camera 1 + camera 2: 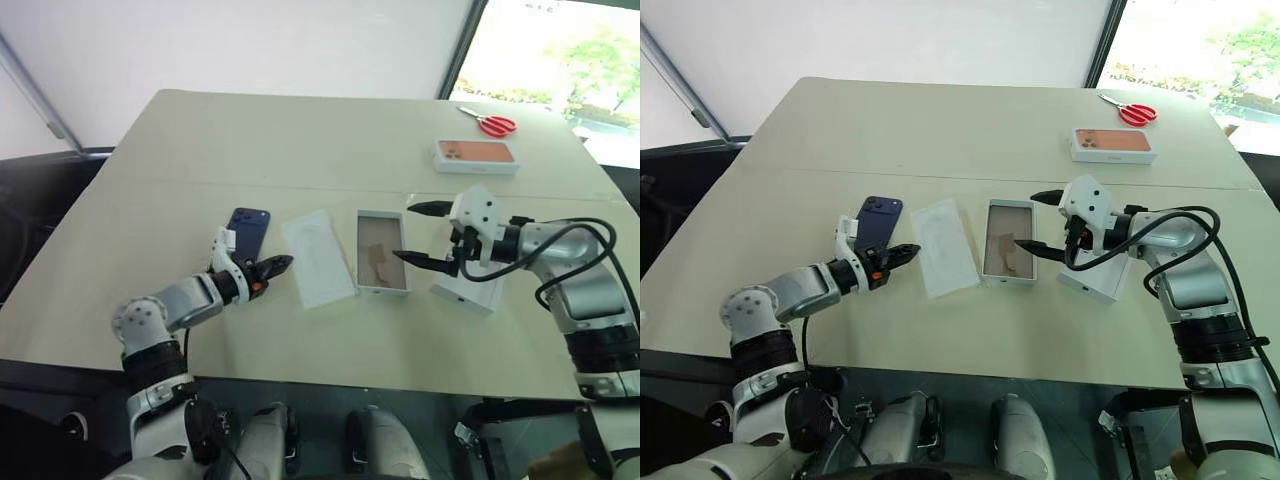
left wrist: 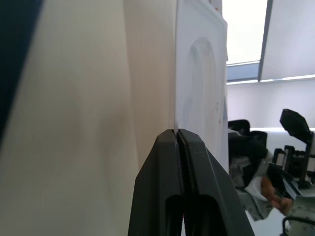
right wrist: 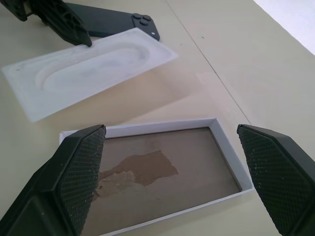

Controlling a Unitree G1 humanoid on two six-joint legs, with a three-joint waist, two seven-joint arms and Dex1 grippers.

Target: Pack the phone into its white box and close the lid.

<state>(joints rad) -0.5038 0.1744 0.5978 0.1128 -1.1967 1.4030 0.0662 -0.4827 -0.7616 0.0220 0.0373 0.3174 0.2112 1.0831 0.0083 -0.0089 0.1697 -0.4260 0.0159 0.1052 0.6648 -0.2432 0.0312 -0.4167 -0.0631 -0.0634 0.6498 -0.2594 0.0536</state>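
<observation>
Left tool [image 1: 283,264] closed beside insert [image 1: 318,257] edge; right tool [image 1: 420,233] agape over white box [image 1: 383,252].

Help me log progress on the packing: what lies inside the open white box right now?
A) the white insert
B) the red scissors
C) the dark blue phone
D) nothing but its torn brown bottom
D: the white box holds only its bare brown bottom; the phone lies on the table.

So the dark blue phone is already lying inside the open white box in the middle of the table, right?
Not quite. The white box is open but holds no phone; only its brown bottom shows in the right wrist view. The phone lies on the table, beyond the white insert.
</observation>
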